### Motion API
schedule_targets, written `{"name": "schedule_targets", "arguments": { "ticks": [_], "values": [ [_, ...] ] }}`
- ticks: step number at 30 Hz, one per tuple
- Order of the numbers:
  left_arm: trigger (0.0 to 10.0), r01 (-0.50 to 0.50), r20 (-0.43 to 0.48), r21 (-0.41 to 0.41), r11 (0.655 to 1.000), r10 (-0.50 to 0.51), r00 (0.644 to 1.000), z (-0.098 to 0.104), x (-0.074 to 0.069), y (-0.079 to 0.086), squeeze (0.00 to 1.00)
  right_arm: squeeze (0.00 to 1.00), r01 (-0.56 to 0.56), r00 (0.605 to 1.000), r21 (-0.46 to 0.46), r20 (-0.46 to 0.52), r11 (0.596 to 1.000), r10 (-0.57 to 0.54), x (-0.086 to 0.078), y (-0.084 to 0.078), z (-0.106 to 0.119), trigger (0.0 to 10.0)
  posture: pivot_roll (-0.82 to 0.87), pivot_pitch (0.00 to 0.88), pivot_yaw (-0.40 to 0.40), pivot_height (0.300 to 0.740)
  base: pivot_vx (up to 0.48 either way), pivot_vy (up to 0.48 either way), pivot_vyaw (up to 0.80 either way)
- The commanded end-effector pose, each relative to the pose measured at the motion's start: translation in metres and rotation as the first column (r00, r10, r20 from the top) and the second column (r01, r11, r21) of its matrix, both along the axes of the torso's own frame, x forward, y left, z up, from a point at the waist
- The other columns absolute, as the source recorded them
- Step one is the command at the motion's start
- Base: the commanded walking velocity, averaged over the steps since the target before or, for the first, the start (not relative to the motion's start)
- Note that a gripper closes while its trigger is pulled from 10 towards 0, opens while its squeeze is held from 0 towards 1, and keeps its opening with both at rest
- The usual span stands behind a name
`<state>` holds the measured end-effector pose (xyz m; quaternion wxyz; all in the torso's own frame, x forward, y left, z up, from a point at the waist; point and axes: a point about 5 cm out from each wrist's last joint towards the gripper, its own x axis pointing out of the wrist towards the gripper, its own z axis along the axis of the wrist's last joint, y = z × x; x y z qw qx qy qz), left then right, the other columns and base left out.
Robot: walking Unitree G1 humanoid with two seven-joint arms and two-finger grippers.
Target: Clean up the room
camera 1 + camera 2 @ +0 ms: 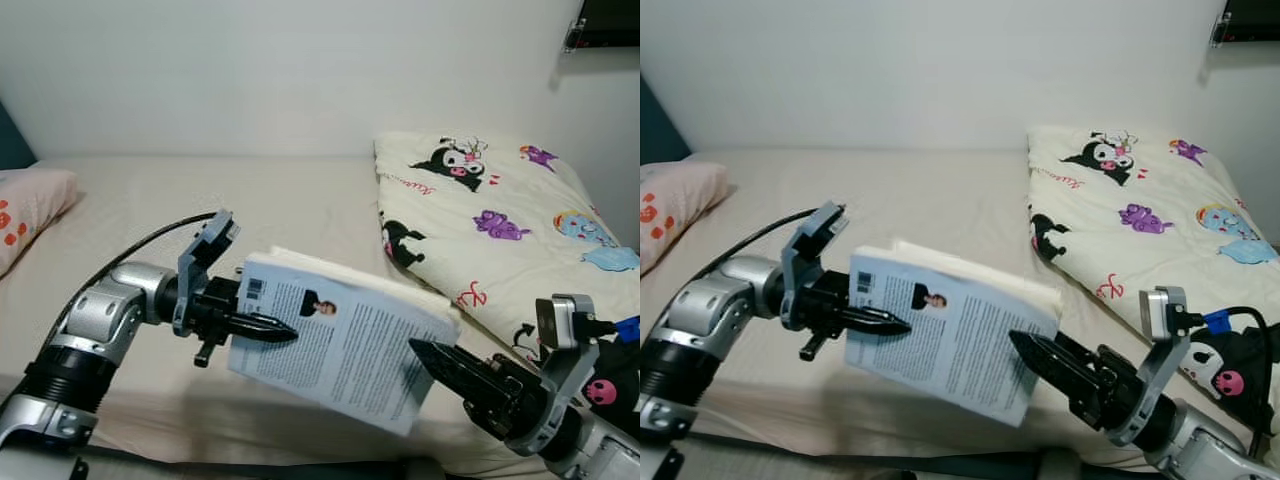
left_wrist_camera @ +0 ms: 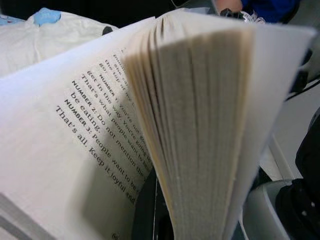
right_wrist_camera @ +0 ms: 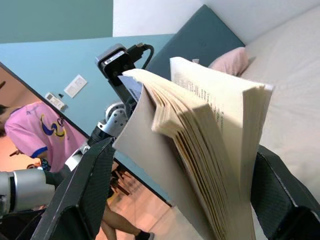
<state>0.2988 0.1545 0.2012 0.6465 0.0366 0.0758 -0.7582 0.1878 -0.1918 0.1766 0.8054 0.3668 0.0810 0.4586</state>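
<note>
A paperback book (image 1: 340, 345) with a pale blue back cover, printed text and a small portrait hangs tilted in the air over the near edge of the bed (image 1: 250, 200). My left gripper (image 1: 270, 330) is shut on the book's left edge, with one black finger lying across the cover. My right gripper (image 1: 432, 360) is shut on its right edge. In the right wrist view the fanned pages (image 3: 210, 150) sit between the two black fingers (image 3: 85, 190). The left wrist view looks close along the page edges (image 2: 200, 125).
A cream quilt (image 1: 500, 220) with cartoon prints is folded on the bed's right side. A pink pillow (image 1: 30, 205) lies at the far left. A white wall runs behind the bed. A person in a pink shirt (image 3: 30, 135) stands off to the side.
</note>
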Motion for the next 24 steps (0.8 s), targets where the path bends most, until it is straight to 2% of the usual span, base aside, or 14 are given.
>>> {"name": "schedule_targets", "arguments": {
  "ticks": [1, 2, 3, 8, 14, 15, 17, 18, 19, 20, 21, 24],
  "values": [
    [0.0, -0.015, 0.005, 0.036, 0.999, 0.015, 1.000, -0.002, 0.000, 0.008, 0.00, 1.00, -0.003, 1.000, -0.009, -0.014, 1.000, 0.003, -0.001, 0.001, -0.002, 5.0, -0.07, 0.000, 0.066, 0.591, 0.000, 0.000, 0.00],
    [0.0, -0.015, 0.005, 0.036, 0.999, 0.015, 1.000, -0.002, 0.000, 0.008, 0.00, 1.00, -0.003, 1.000, -0.009, -0.014, 1.000, 0.003, -0.001, 0.001, -0.002, 5.0, -0.07, 0.000, 0.066, 0.591, 0.000, 0.000, 0.00],
    [0.0, -0.016, 0.010, 0.034, 0.999, 0.016, 1.000, -0.001, 0.001, 0.008, 0.00, 1.00, -0.010, 0.999, -0.018, -0.032, 1.000, 0.010, -0.001, 0.002, -0.004, 0.0, -0.07, 0.000, 0.066, 0.591, 0.000, 0.000, 0.00],
    [0.0, -0.015, 0.029, 0.031, 0.999, 0.014, 0.999, 0.001, 0.002, 0.006, 0.00, 1.00, -0.043, 0.996, -0.067, -0.077, 0.997, 0.038, -0.006, 0.005, -0.012, 0.0, -0.07, 0.000, 0.065, 0.591, 0.000, 0.000, 0.00],
    [0.0, -0.010, 0.035, 0.033, 0.999, 0.009, 0.999, 0.001, 0.003, 0.006, 0.00, 1.00, -0.045, 0.995, -0.080, -0.087, 0.996, 0.039, -0.006, 0.004, -0.013, 0.0, -0.07, 0.000, 0.063, 0.591, 0.000, 0.000, 0.00],
    [0.0, -0.009, 0.036, 0.034, 0.999, 0.008, 0.999, 0.002, 0.003, 0.006, 0.00, 0.90, -0.045, 0.995, -0.082, -0.088, 0.996, 0.038, -0.006, 0.003, -0.013, 0.0, -0.07, 0.000, 0.063, 0.591, 0.000, 0.000, 0.00],
    [0.0, -0.008, 0.038, 0.034, 0.999, 0.007, 0.999, 0.002, 0.003, 0.007, 0.00, 0.89, -0.043, 0.995, -0.085, -0.088, 0.995, 0.035, -0.006, 0.002, -0.013, 0.0, -0.07, 0.000, 0.062, 0.591, 0.000, 0.000, 0.00],
    [0.0, -0.007, 0.040, 0.035, 0.999, 0.006, 0.999, 0.002, 0.003, 0.007, 0.00, 0.80, -0.041, 0.996, -0.086, -0.086, 0.995, 0.034, -0.006, 0.002, -0.013, 0.0, -0.07, 0.000, 0.062, 0.591, 0.000, 0.000, 0.00],
    [0.0, -0.007, 0.040, 0.035, 0.999, 0.006, 0.999, 0.002, 0.003, 0.007, 0.00, 0.80, -0.041, 0.996, -0.086, -0.086, 0.995, 0.034, -0.006, 0.002, -0.013, 0.0, -0.07, 0.000, 0.062, 0.591, 0.000, 0.000, 0.00],
    [0.0, -0.007, 0.042, 0.034, 0.999, 0.005, 0.999, 0.003, 0.004, 0.007, 0.00, 0.76, -0.039, 0.996, -0.089, -0.085, 0.995, 0.032, -0.005, 0.001, -0.012, 0.0, -0.07, 0.000, 0.062, 0.591, 0.000, 0.000, 0.00],
    [0.0, -0.005, 0.043, 0.034, 0.999, 0.004, 0.999, 0.003, 0.004, 0.007, 0.00, 0.24, -0.035, 0.996, -0.093, -0.082, 0.995, 0.028, -0.004, 0.001, -0.012, 0.0, -0.07, 0.000, 0.062, 0.591, 0.000, 0.000, 0.00],
    [0.0, -0.005, 0.044, 0.034, 0.999, 0.003, 0.999, 0.003, 0.004, 0.006, 0.00, 0.24, -0.033, 0.997, -0.096, -0.080, 0.995, 0.025, -0.003, 0.001, -0.012, 0.0, -0.07, 0.000, 0.062, 0.591, 0.000, 0.000, 0.00]
  ]
}}
